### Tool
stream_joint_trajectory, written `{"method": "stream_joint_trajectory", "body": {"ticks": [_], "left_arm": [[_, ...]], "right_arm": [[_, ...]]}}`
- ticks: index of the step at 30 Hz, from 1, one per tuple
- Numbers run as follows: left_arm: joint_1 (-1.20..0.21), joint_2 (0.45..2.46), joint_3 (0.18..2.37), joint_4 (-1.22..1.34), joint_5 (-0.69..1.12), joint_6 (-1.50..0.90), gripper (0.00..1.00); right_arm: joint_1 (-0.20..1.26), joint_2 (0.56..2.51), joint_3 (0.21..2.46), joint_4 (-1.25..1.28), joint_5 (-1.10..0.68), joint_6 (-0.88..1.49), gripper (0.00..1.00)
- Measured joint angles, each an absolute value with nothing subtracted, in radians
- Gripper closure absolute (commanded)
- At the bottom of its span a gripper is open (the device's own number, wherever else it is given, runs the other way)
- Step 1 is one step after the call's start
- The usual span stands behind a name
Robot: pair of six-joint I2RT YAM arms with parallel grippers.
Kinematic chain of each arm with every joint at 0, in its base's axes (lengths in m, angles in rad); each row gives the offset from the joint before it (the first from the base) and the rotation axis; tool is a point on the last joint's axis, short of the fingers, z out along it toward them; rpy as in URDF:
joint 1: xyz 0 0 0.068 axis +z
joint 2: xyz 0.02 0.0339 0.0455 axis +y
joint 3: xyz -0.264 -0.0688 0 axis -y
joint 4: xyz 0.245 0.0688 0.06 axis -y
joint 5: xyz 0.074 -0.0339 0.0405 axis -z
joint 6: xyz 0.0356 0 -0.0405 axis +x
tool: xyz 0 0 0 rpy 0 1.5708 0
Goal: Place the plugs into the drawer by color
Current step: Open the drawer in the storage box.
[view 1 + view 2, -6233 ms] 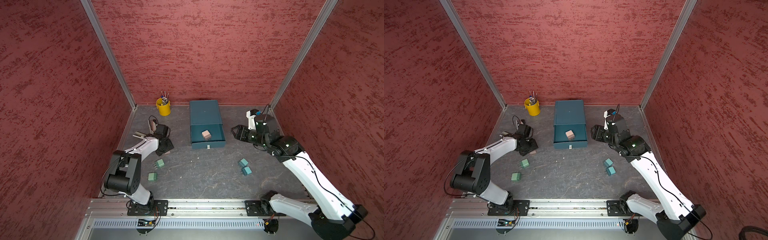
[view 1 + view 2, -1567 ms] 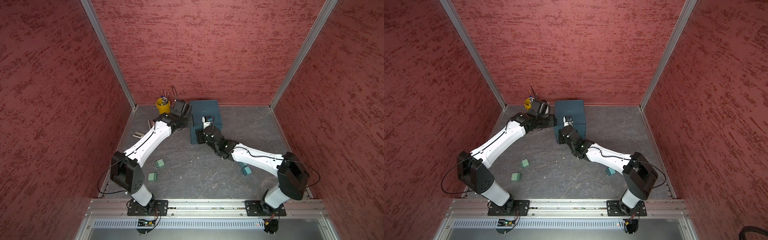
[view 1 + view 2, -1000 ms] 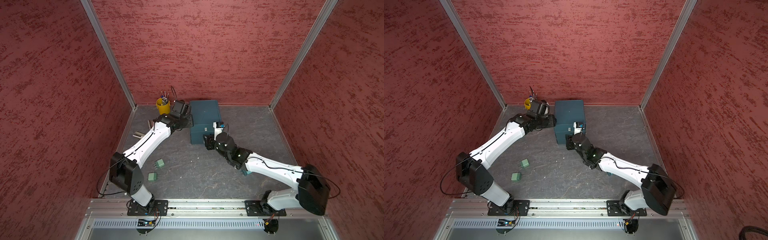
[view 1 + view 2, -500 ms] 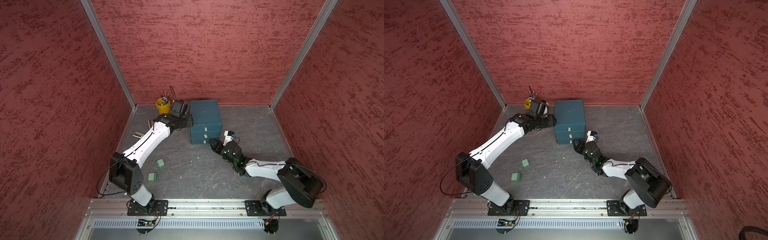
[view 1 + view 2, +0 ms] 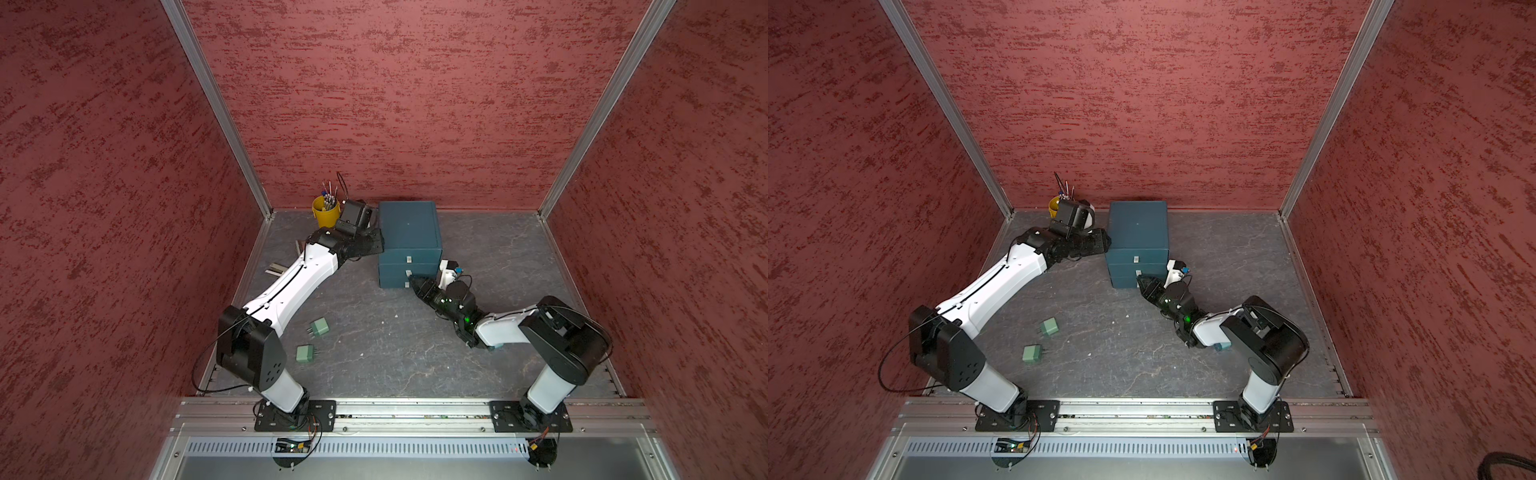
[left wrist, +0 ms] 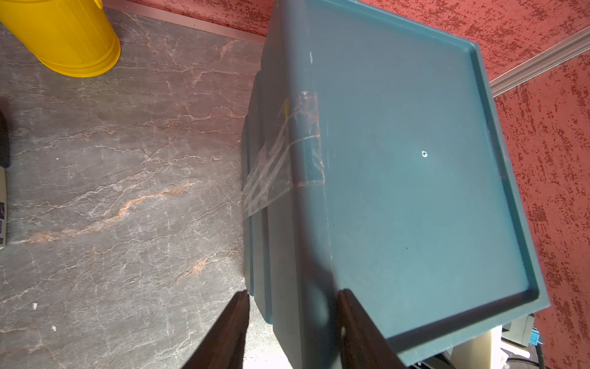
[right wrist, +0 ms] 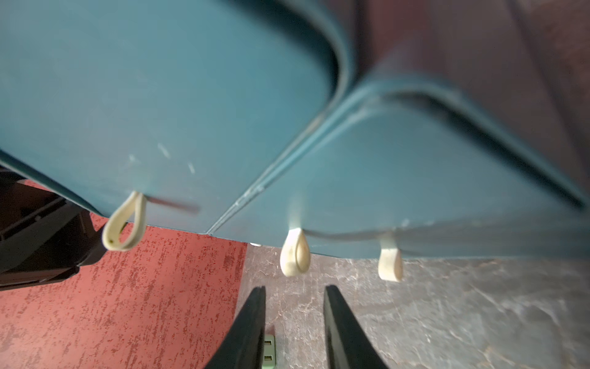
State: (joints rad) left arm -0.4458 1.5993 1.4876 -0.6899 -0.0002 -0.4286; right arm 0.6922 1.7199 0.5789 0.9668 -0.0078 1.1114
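The teal drawer unit (image 5: pixel 409 232) (image 5: pixel 1138 230) stands at the back with all three drawers closed. My left gripper (image 5: pixel 377 245) (image 6: pixel 295 292) is at its left side, jaws apart and straddling the unit's upper edge (image 6: pixel 297 223). My right gripper (image 5: pixel 413 282) (image 7: pixel 293 289) sits low in front of the unit, open by a narrow gap with nothing in it, just short of the middle cream pull tab (image 7: pixel 295 255). Two green plugs (image 5: pixel 320 327) (image 5: pixel 304 353) lie on the floor at the left. A teal plug (image 5: pixel 1222 346) peeks from under my right arm.
A yellow cup of pens (image 5: pixel 325 212) (image 6: pixel 64 38) stands behind my left gripper. A metal stapler (image 5: pixel 276 270) lies by the left wall. Red walls close in three sides, and a metal rail (image 5: pixel 415 411) runs along the front.
The drawer that stood open with a pink plug inside is now closed. My right arm has drawn back and dropped low before the tabs, its jaws narrowing. The left arm has risen and moved right to the unit.
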Motion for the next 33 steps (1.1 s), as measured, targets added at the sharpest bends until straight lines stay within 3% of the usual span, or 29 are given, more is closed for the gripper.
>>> {"method": "stream_joint_trajectory", "body": {"ticks": [17, 23, 30, 33], "left_arm": [[-0.456, 1.583, 1.456, -0.653, 0.010, -0.413, 0.57], [-0.462, 1.578, 1.449, -0.648, 0.010, -0.410, 0.58], [-0.462, 1.576, 1.444, -0.642, 0.010, -0.410, 0.59], [-0.462, 1.576, 1.443, -0.641, 0.010, -0.410, 0.59]], "right_arm": [[0.690, 1.808, 0.615, 1.052, 0.012, 1.158, 0.69], [0.684, 1.808, 0.635, 1.049, 0.023, 1.163, 0.82], [0.684, 1.809, 0.641, 1.035, 0.023, 1.164, 0.85], [0.684, 1.809, 0.641, 1.026, 0.023, 1.164, 0.99]]}}
